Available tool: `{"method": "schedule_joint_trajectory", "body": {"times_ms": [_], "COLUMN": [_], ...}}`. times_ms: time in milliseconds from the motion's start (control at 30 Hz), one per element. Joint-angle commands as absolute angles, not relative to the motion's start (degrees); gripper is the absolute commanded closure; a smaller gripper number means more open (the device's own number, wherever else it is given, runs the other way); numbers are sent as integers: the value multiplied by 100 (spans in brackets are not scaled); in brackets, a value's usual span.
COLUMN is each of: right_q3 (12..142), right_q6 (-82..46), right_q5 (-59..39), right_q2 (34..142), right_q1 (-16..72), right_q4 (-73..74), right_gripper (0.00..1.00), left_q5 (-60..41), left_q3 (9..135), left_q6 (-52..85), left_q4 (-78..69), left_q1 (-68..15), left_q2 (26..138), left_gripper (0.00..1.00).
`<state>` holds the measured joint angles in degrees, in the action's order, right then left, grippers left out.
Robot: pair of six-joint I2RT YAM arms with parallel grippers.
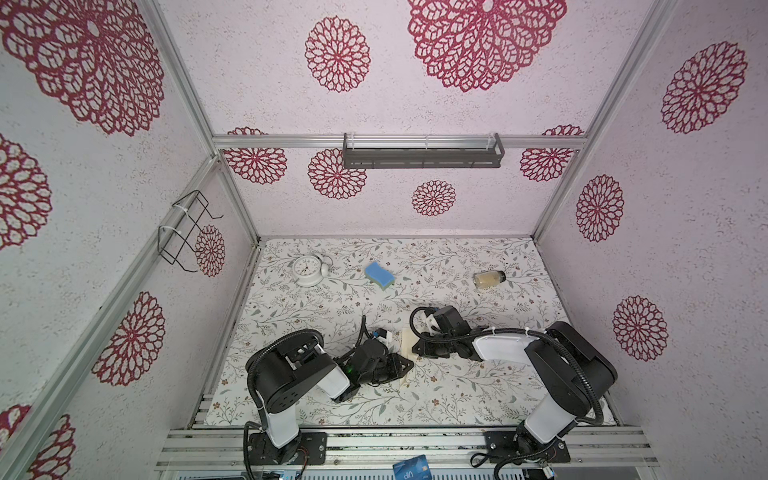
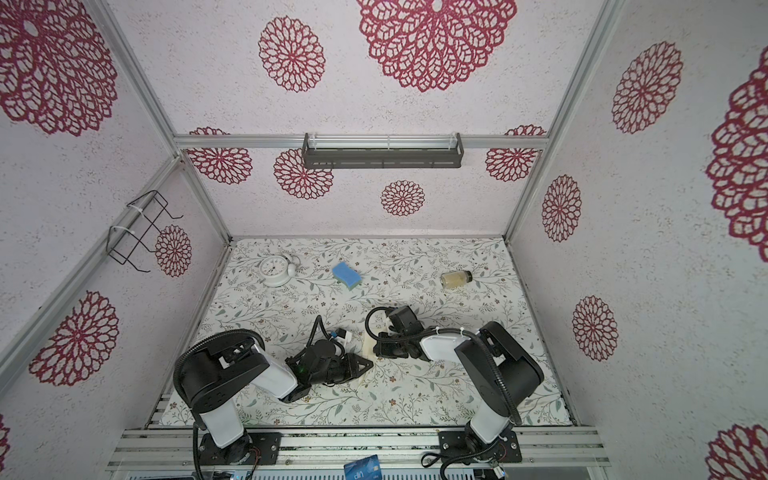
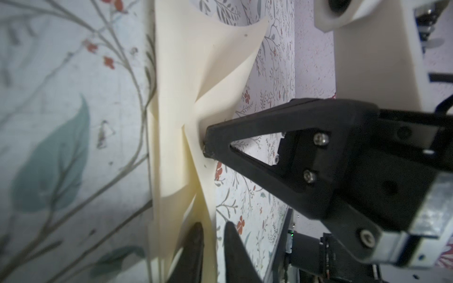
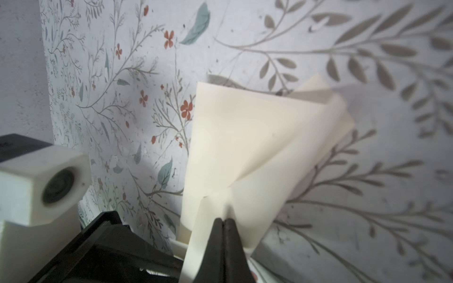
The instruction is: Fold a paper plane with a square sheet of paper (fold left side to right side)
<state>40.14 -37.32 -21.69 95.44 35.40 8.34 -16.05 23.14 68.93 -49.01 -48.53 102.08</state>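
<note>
The sheet of paper [image 3: 186,73] is cream and folded into several layers with loose flaps. It lies mid-table between both arms in both top views [image 1: 408,338] [image 2: 368,343], mostly hidden under them. My right gripper [image 4: 224,220] is shut, pinching a raised crease of the paper [image 4: 245,137]; the left wrist view shows its tip [image 3: 207,147] pressed into the layers. My left gripper [image 3: 213,235] stands slightly open at the paper's near end. One paper flap passes between its fingers [image 3: 196,245] without being clamped.
Along the back of the floral table [image 1: 478,386] lie a white alarm clock [image 1: 308,270], a blue sponge [image 1: 379,277] and a small jar [image 1: 489,279] on its side. A grey shelf [image 1: 422,156] and a wire rack [image 1: 187,232] hang on the walls. A blue card [image 1: 411,467] sits on the front rail.
</note>
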Motion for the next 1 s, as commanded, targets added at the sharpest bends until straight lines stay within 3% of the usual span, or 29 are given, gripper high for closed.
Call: {"method": "schedule_joint_trajectory", "body": {"times_ms": [0, 200, 367, 967], "right_q3": [4057, 3917, 3812, 3226], "right_q6": [-3598, -3764, -4114, -5190], "right_q5": [-2099, -2057, -2013, -2074], "right_q2": [9641, 9565, 9563, 9447], "right_q1": [3567, 3568, 3568, 3555], "right_q4": [863, 966, 1065, 1872], "right_gripper": [100, 100, 100, 100], "left_q5": [-1615, -1103, -572, 273], "left_q3": [2365, 2890, 3611, 4913], "left_q6": [6536, 5436, 4502, 3602], "left_q4": [-4276, -1768, 160, 1418], "left_q1": [-4729, -4693, -4743, -5393], "left_q2": [9707, 8553, 8320, 9603], "left_gripper": [64, 44, 33, 29]}}
